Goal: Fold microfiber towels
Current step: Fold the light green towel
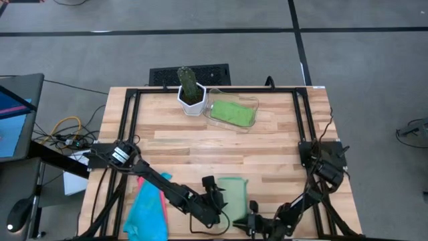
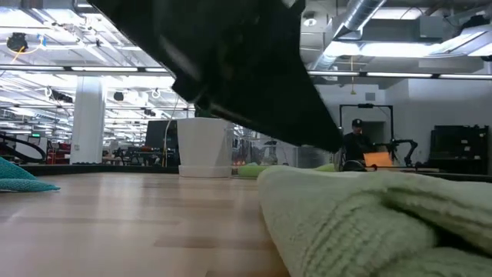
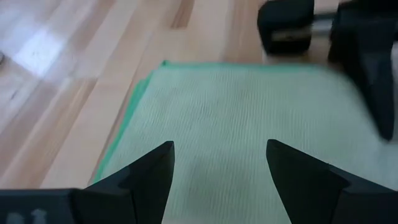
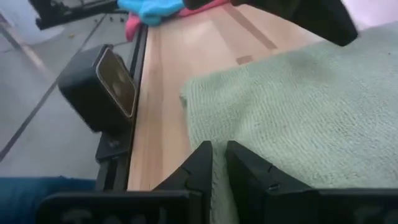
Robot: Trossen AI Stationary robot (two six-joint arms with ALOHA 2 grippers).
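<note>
A light green microfiber towel (image 1: 233,193) lies flat on the wood table near the front edge, its corner (image 3: 165,62) showing in the left wrist view. My left gripper (image 3: 219,149) is open just above the towel's left part, one finger to each side. My right gripper (image 4: 219,163) is shut on the same towel (image 4: 298,106) at its near right side. A turquoise towel (image 1: 146,211) and a pink towel (image 1: 162,201) lie heaped at the front left. Another green towel (image 1: 233,112) rests in a clear tray at the back. My right gripper pinches the light green towel's near edge (image 4: 218,186) between its two fingers, not far from a corner (image 4: 186,94). The fingers come in at a low slant from the table's near right side. The rest of the towel lies on the table, slightly humped beside the fingers.
A cactus in a white pot (image 1: 192,94) stands at the back beside the clear tray (image 1: 251,107). A small black camera block (image 4: 102,87) sits at the table's near edge. Bare wood (image 1: 221,147) spans the table's middle.
</note>
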